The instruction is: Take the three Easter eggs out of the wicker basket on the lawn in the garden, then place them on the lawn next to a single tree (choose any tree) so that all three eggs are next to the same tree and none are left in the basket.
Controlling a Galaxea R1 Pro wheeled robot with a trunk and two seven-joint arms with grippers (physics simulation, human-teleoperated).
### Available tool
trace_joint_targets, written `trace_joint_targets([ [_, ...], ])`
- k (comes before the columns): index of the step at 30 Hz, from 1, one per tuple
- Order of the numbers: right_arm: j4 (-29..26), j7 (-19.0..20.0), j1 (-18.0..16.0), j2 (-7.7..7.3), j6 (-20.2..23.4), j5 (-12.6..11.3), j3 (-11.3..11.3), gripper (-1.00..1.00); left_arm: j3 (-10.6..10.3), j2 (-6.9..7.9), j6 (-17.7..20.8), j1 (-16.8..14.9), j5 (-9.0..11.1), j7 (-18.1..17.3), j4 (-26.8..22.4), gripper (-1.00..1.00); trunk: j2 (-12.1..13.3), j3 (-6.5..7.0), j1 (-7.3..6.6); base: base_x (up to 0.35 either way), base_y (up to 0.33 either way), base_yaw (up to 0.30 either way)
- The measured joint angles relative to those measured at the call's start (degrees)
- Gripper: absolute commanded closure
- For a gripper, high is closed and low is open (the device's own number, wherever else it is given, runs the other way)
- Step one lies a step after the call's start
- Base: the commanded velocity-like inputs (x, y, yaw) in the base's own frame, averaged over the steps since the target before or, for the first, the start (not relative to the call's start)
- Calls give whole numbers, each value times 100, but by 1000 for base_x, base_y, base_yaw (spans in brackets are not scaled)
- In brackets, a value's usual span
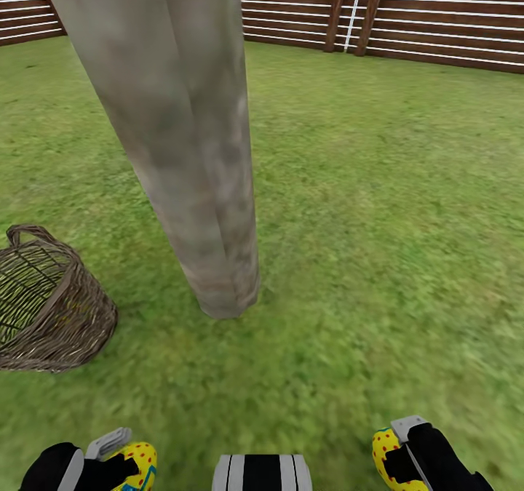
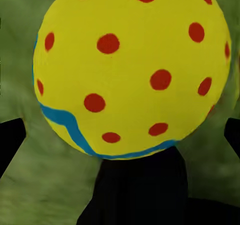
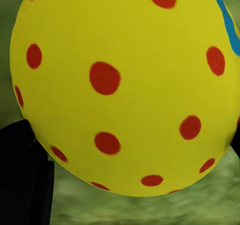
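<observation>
Nearest the robot, at the lower edge of the head view, each arm carries one small yellow Easter egg with red dots. The left gripper (image 1: 120,462) has its black fingers pinched on a yellow, red-dotted egg with a blue-green zigzag band (image 1: 138,464). In the left wrist view that left egg (image 2: 131,70) sits right at the fingers, with a black finger (image 2: 140,190) pressed against the end that carries the zigzag band, over blurred green grass.

The right gripper (image 1: 407,454) likewise pinches a second yellow red-dotted egg (image 1: 389,456), which lies on the inner side of its black fingers, towards the robot's middle. In the right wrist view this right egg (image 3: 125,85) looms large, and a black finger (image 3: 25,170) touches its edge; a strip of blue-green band shows at one corner of the shell.

Further out, the wide green lawn (image 1: 378,244) spreads in all directions. To the left stands the round brown woven wicker basket (image 1: 51,309), tilted, with a loop handle at its rim; whether anything lies inside cannot be told. Just beyond and right of it rises the thick pale grey-brown tree trunk (image 1: 196,149), rooted in the grass near the basket but apart from it. Farthest away runs a dark brown slatted wooden fence (image 1: 407,11).
</observation>
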Motion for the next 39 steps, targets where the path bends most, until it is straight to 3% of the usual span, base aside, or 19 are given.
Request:
trace_joint_targets([
  [10, 3, 0, 0, 9, -4, 3, 8, 100, 12, 2, 0, 0, 2, 0, 0, -100, 0, 0, 0, 0, 0, 0],
  [11, -3, 0, 0, 5, -12, -11, 2, -100, 12, 3, 0, 0, 1, 0, 0, -100, 0, 0, 0, 0, 0, 0],
  [26, 14, 0, 0, 9, 0, 0, 14, -100, 24, 3, -4, 0, 2, 8, 0, -100, 0, -8, 0, 0, 0, 0],
  [39, 26, 0, 0, 9, 0, -2, 7, -100, 12, -4, -16, 0, -1, 24, 8, -100, 17, 279, -30, -233, 0, 0],
])
